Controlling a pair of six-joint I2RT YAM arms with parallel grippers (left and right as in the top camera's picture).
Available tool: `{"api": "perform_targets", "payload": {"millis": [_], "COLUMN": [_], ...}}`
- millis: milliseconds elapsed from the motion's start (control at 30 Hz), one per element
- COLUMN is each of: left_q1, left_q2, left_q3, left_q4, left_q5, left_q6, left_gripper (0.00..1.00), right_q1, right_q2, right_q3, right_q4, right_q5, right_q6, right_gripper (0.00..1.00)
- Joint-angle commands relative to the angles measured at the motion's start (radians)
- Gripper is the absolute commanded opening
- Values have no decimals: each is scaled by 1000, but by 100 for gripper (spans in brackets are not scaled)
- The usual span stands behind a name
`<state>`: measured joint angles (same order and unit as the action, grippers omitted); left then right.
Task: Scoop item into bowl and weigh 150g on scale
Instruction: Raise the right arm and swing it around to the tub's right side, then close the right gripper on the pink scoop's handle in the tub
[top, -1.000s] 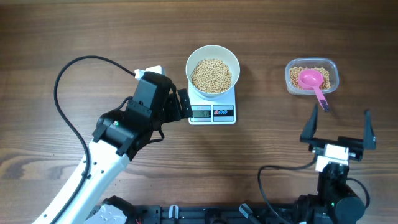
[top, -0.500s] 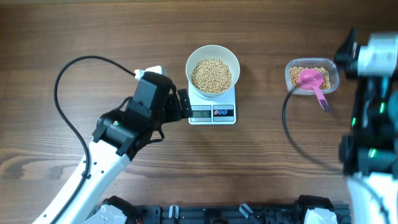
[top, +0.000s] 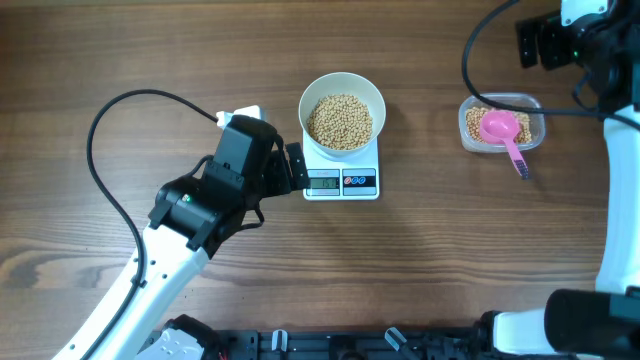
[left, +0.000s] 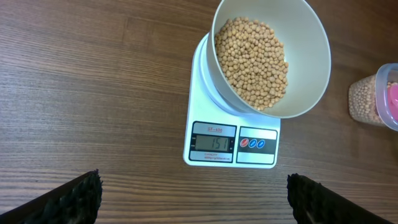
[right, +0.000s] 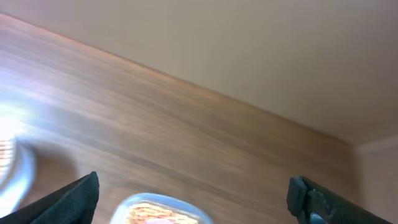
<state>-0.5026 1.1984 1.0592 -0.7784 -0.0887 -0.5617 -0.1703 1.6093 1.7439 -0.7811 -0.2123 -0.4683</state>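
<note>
The white bowl (top: 342, 85) stands on the white scale (top: 341, 180), filled with tan beans (top: 339, 121). In the left wrist view the bowl (left: 311, 56) with its beans (left: 252, 62) sits on the scale (left: 231, 142), whose display reads 151. My left gripper (top: 290, 168) is just left of the scale, open and empty (left: 193, 199). At the far right my right gripper (top: 545, 45) is raised, beyond the clear container. It is open with nothing between its fingers (right: 194, 193).
A clear plastic container (top: 502, 122) with more beans and a pink scoop (top: 503, 130) stands right of the scale; its rim (right: 163, 210) shows blurred in the right wrist view. The white part (top: 242, 114) with a black cable (top: 100, 130) left of the bowl is mounted on my left gripper.
The right arm has swung from the table's front edge up to the far right, past the clear container. The left arm, bowl and scale have not moved.
</note>
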Motion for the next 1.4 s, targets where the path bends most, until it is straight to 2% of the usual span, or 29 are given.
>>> {"api": "perform_targets", "payload": {"millis": [0,67,100,167,233,267,400,500,600,667,800,867,933,1133,1200,1300,1367], "left_q1": [5,5,5,5,5,5,5,5,5,5,5,5,5,5,5,5,5], "left_q2": [-7,-7,-7,-7,-7,-7,-7,-7,-7,-7,-7,-7,-7,-7,-7,-7,-7], "left_q3": [1,1,1,1,1,1,1,1,1,1,1,1,1,1,1,1,1], "left_q4": [2,2,2,2,2,2,2,2,2,2,2,2,2,2,2,2,2], "left_q5": [-10,-10,-10,-10,-10,-10,-10,-10,-10,-10,-10,-10,-10,-10,-10,-10,-10], "left_q6": [8,8,8,8,8,8,8,8,8,8,8,8,8,8,8,8,8], "left_gripper": [100,100,100,100,100,100,100,100,100,100,100,100,100,100,100,100,100], "right_q1": [-1,-1,-1,-1,-1,-1,-2,-15,-97,-212,-393,-440,-448,-448,-460,-480,-482], "right_q2": [11,11,11,11,20,21,21,21,22,22,24,24,24,24,24,24,24], "right_q3": [31,31,31,31,31,31,31,30,29,29,-20,-75,-145,-377,-416,-450,-484], "right_q4": [-31,-65,-113,-159,-202,-229,-361,-458,-512,-555,-628,-642,-631,-475,-427,-396,-360], "right_q5": [-303,-392,-456,-461,-422,-346,170,190,164,25,-261,-304,-321,-384,-384,-393,-439], "right_q6": [55,83,179,276,289,308,628,626,628,612,463,471,470,506,530,531,536], "right_gripper": [100,100,99,100,99,100,100,100,100,100,100,89,84,84,85,95,93]}}
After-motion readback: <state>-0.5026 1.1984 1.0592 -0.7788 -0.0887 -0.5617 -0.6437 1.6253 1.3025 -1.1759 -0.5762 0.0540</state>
